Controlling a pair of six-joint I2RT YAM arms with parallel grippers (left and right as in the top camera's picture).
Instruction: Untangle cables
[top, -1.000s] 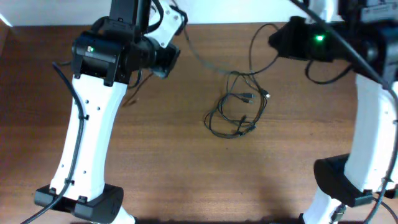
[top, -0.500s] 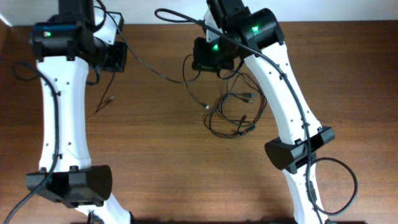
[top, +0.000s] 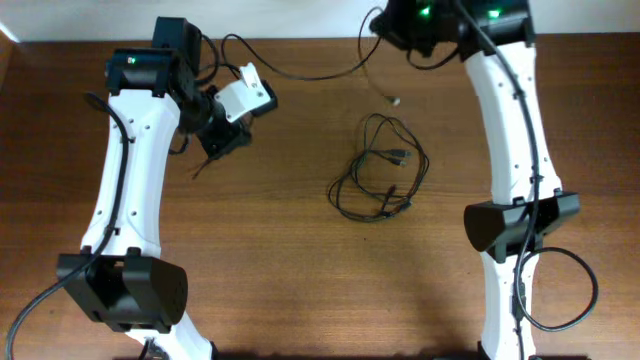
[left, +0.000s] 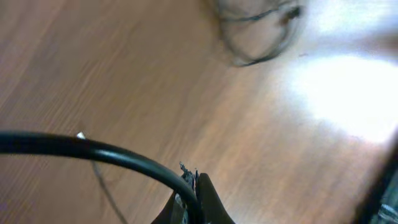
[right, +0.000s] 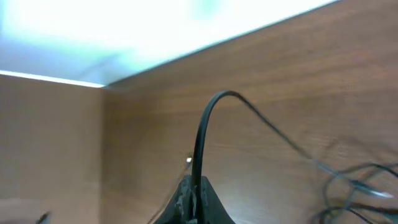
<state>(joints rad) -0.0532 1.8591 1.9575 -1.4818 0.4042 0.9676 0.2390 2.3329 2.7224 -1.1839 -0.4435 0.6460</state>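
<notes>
Both pinch one thin, limp, light cable (top: 305, 75): left gripper (left: 193, 186), right gripper (right: 194, 186), by the worktop's (top: 300, 280) far edge; probably best regripped near its plug (top: 396, 101).

A brown wood-grain bench (top: 300, 290) fills nearly all of the overhead view. Along the bench's far edge runs a pale, brightly lit strip (top: 80, 18), wall or floor unclear. A white glare patch (left: 348, 87) lies on the bench's wood.

A brown wooden table (top: 300, 280) fills the frame; a loose tangle of thin black cables (top: 386, 192) lies just right of centre.
</notes>
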